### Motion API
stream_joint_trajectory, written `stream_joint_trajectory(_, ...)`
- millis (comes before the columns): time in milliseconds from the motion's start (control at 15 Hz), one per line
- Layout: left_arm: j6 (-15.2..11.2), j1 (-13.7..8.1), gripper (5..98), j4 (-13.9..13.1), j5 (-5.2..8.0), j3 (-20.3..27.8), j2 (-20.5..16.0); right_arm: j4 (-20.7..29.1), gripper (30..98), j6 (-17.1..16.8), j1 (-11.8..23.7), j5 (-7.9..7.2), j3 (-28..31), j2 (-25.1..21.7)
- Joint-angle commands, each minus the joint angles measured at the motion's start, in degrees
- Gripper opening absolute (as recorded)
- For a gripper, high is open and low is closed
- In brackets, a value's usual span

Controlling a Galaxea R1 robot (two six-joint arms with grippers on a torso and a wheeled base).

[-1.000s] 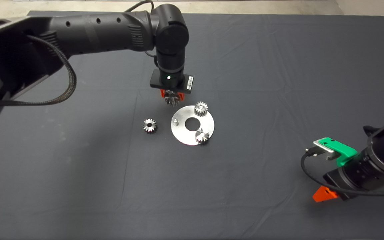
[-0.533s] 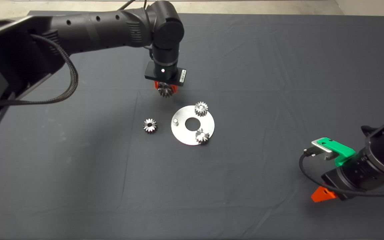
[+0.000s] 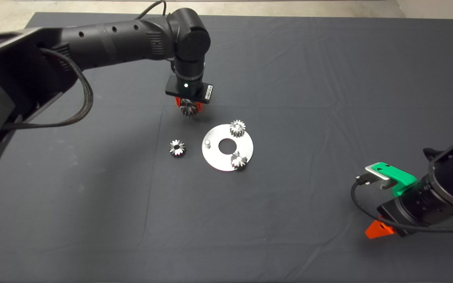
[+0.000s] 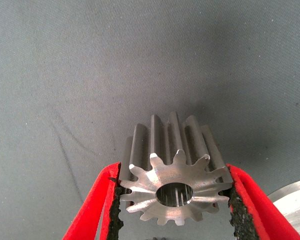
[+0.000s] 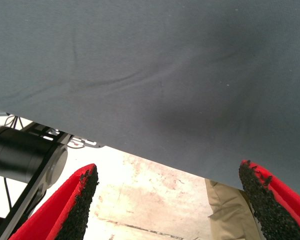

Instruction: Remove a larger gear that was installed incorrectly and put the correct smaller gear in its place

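Note:
My left gripper point(image 3: 189, 107) is shut on the larger gear point(image 3: 188, 109) and holds it above the mat, behind and left of the round steel plate point(image 3: 215, 158). In the left wrist view the larger gear point(image 4: 174, 186) sits clamped between the red fingers point(image 4: 92, 212), its centre hole facing the camera. The plate carries two small gears point(image 3: 237, 128) point(image 3: 238, 160) and one bare pin point(image 3: 207, 142). The smaller gear point(image 3: 177, 147) lies loose on the mat just left of the plate. My right gripper point(image 3: 378, 230) waits open and empty at the lower right.
The dark mat point(image 3: 289, 98) ends at a pale floor along the far edge. The right wrist view shows the mat's edge, the floor, a black machine part point(image 5: 25, 155) and a person's tan trouser leg point(image 5: 230, 210).
My left gripper has moved back and to the left with the larger gear, away from the plate. The right arm has drifted slightly to the left.

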Motion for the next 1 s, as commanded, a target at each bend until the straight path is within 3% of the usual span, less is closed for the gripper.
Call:
stream_joint_trajectory(0,3.2,-2.08,43.3,0.41,0.83,-3.49,0.82,1.8,74.4,0.35,0.8,-4.81,-0.32,0.41)
stream_joint_trajectory(267,3.62,-2.08,48.4,-0.11,1.09,-3.48,0.82,1.8,74.4,0.35,0.71,-4.81,-0.41,1.02)
stream_joint_trajectory(400,3.45,-2.35,48.8,-2.27,3.52,-3.32,0.64,1.8,74.4,0.35,0.66,-4.81,-1.07,1.24)
stream_joint_trajectory(600,2.97,-2.52,53.7,-7.4,4.17,-0.53,-0.81,1.63,74.4,0.35,0.71,-4.9,-1.2,1.2)
stream_joint_trajectory(667,1.36,-2.52,56.7,-8.2,4.08,3.09,-1.8,1.63,74.4,0.35,0.63,-4.9,-1.2,1.2)
stream_joint_trajectory(800,-5.61,-2.52,59.0,-8.29,4.08,9.99,-5.14,1.63,74.4,0.35,0.63,-4.99,-1.2,1.29)
stream_joint_trajectory(933,-10.25,-2.52,61.4,-8.37,4.0,18.71,-9.63,1.63,74.4,0.35,0.64,-5.08,-1.53,1.62)
